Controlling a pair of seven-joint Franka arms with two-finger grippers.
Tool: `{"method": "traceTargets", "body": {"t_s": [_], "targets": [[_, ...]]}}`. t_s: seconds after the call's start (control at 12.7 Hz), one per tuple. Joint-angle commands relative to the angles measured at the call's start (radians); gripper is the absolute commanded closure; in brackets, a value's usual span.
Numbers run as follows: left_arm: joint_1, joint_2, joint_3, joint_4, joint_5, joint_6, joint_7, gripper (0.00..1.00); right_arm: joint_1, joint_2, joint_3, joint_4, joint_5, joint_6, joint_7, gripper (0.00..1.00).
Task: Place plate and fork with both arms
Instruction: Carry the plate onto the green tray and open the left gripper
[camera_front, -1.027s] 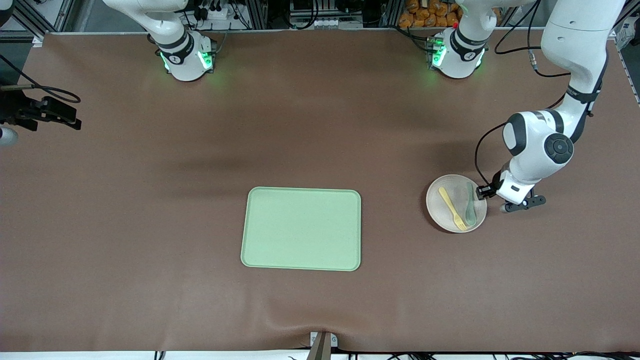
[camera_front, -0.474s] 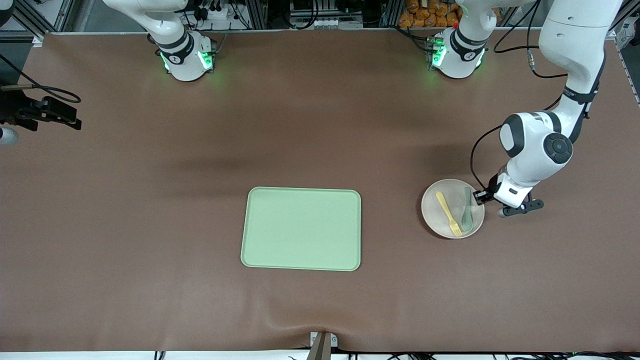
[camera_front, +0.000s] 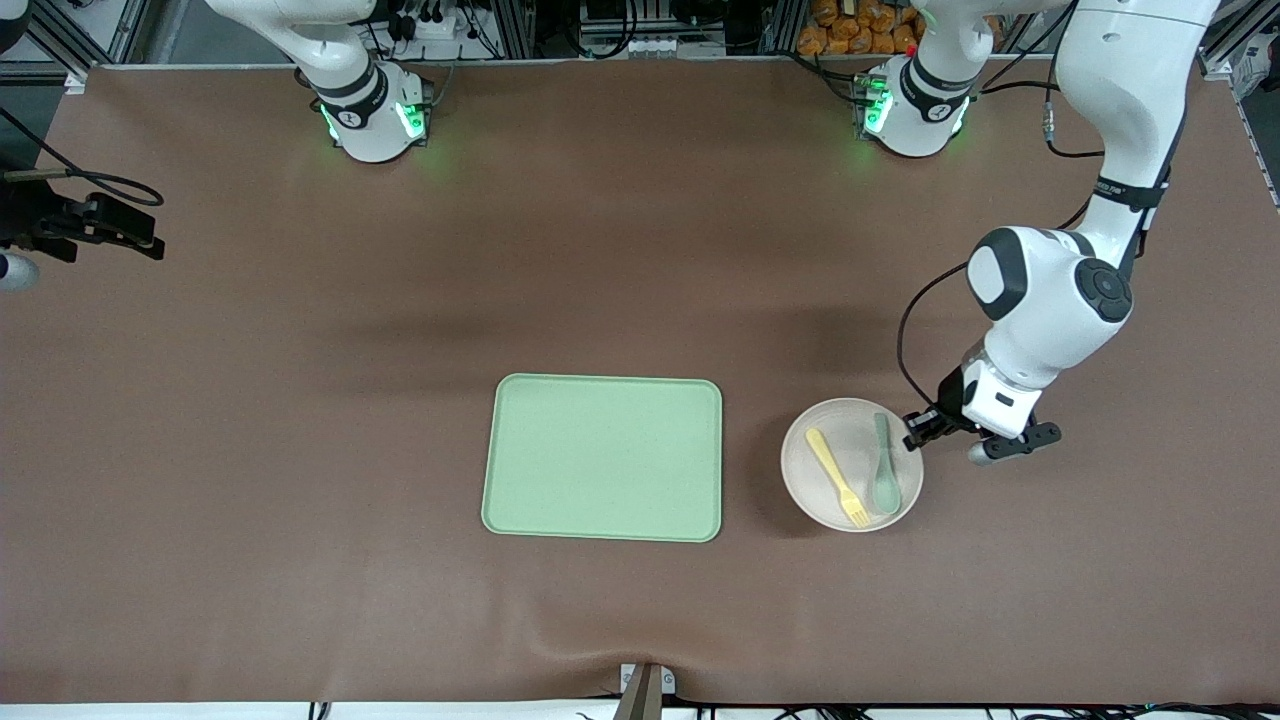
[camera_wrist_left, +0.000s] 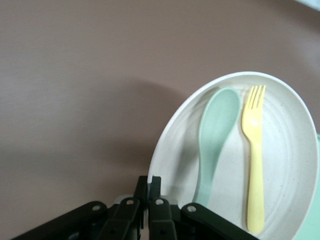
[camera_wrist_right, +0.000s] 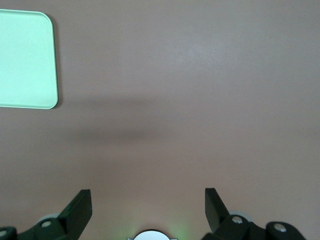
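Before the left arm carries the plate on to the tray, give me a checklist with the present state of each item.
1. Left gripper shut on the plate rim: ok.
2. Fork and spoon lying on the plate: ok.
3. Tray bare to receive it: ok.
4. Plate over the tray: not ok, it is beside it, toward the left arm's end.
5. Right gripper open, waiting over bare table: ok.
6. Plate level: cannot tell.

Brown table (camera_front: 300, 450), green tray (camera_front: 603, 458) lying flat, plate (camera_front: 822, 490) seemingly lifted
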Motion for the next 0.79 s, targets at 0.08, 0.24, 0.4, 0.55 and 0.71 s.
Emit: {"method": "traceTargets", "body": {"t_s": [0.08, 0.24, 0.4, 0.55, 0.71], "targets": [[-0.11, 0.08, -0.024, 0.133, -0.022, -0.019, -0.011, 1.0, -0.002, -0.005, 0.006, 0.001, -0.01, 0.0, 0.013, 0.0], [-0.161, 0.144, -0.024, 0.202, -0.022, -0.019, -0.015, 1.0, 0.0, -0.005, 0.008, 0.001, -0.01, 0.0, 0.015, 0.0], [-0.219, 0.228, -0.021, 0.291, -0.011, -0.019, -0.088, 1.0, 0.0, -0.005, 0.008, 0.001, -0.01, 0.0, 0.015, 0.0], [-0.305, 0.314, -0.003, 0.375, -0.007, -0.019, -0.168, 1.0, 0.003, -0.005, 0.008, 0.001, -0.01, 0.0, 0.015, 0.0], [-0.389, 0.39, 0.046, 0.441, -0.007, -0.018, -0.205, 1.0, 0.007, -0.005, 0.008, 0.001, -0.01, 0.0, 0.015, 0.0]]}}
